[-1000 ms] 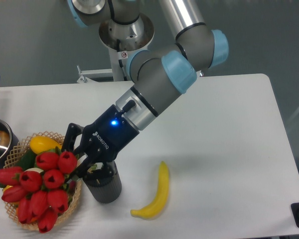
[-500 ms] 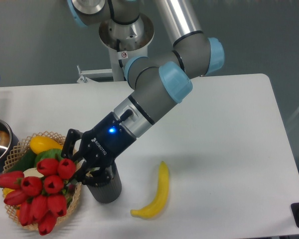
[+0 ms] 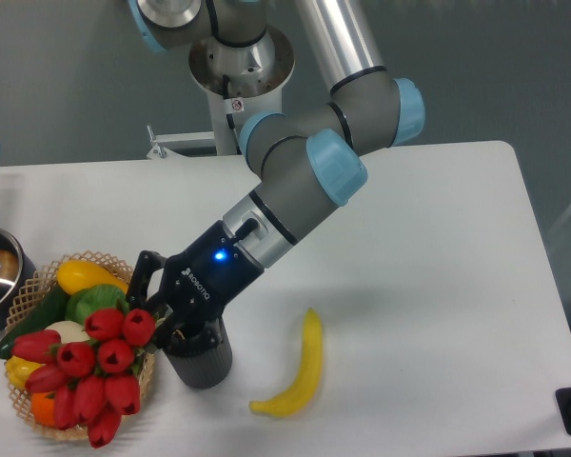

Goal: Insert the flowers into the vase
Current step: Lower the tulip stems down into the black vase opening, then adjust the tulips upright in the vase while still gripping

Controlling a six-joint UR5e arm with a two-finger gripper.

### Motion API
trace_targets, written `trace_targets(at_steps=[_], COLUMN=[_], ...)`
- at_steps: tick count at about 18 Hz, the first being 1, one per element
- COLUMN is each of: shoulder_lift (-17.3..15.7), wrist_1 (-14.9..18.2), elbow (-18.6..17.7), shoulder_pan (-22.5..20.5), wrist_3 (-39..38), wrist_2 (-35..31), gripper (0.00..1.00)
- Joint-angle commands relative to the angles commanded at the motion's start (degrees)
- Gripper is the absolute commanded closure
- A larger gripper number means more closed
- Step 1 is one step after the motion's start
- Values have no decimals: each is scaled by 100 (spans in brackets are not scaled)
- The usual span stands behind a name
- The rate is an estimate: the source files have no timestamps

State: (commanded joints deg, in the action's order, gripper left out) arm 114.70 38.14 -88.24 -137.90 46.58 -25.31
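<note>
Just left of the vase (image 3: 199,356), the gripper (image 3: 158,324) grips the flowers (image 3: 86,373) sideways; next they must be tipped upright and lowered into its mouth.

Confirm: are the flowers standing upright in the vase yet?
No. The flowers hang sideways over the basket, held by the gripper beside the vase.

A white surface (image 3: 428,257) with rounded corners fills most of the view, evenly lit with soft shadows. Behind it stands a plain grey-green wall (image 3: 67,67), matte and bare. A white metal bracket (image 3: 181,145) sits at the far edge. At the right, the floor (image 3: 566,143) shows in the same dull grey.
</note>
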Motion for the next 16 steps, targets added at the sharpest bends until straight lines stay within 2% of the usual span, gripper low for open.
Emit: trace_targets(at_steps=[3, 5, 7, 10, 14, 16], shoulder_lift=[18, 18, -17, -26, -18, 0], wrist_1=[0, 0, 0, 0, 0, 0], elbow=[-9, -140, -412, -527, -957, -976], shoulder_pan=[-79, -123, -254, -413, -431, -431], wrist_3=[333, 492, 912, 1187, 1739, 1811], wrist_2=[9, 201, 534, 1255, 1318, 1318], gripper=[72, 72, 72, 72, 72, 72])
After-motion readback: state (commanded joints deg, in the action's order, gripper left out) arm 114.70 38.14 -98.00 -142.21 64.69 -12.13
